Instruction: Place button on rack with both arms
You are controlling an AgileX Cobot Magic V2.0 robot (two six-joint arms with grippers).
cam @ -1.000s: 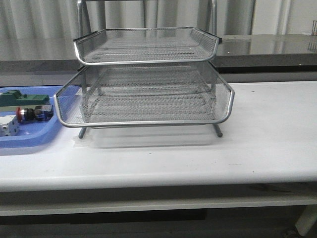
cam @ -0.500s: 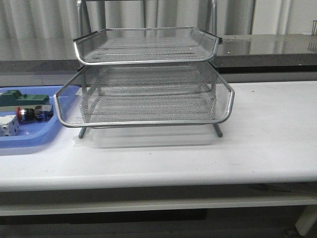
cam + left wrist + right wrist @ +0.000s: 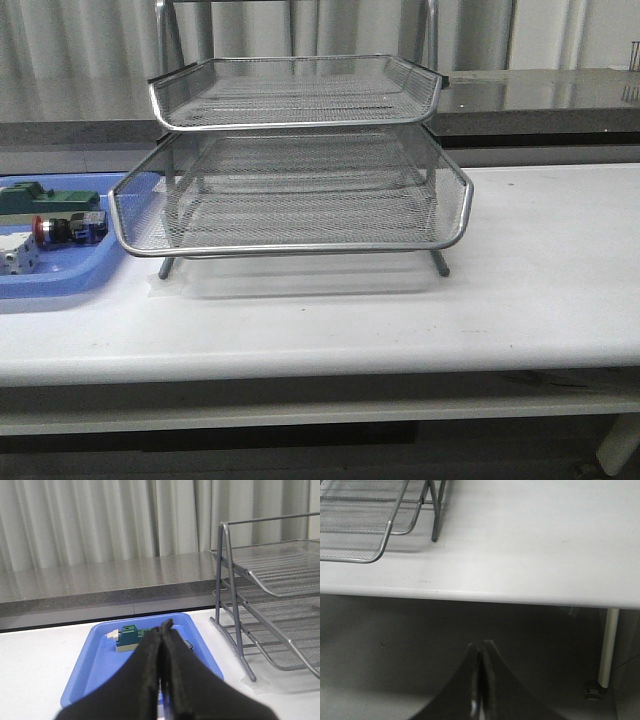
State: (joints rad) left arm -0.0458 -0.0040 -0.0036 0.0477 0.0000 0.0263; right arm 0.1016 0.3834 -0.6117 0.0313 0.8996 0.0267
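Evidently pre-grasp stage. Button [image 3: 60,230] lies in blue tray [image 3: 60,285], left of wire rack [image 3: 300,160], untouched. Left gripper [image 3: 162,630] pinched closed, empty, facing tray; right gripper [image 3: 480,655] closed, empty, above table height. Next, likely: left opens, descends onto button.

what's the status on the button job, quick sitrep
Left tool and right tool shut, empty. Button lying in blue tray, beside rack. Nothing blocking.
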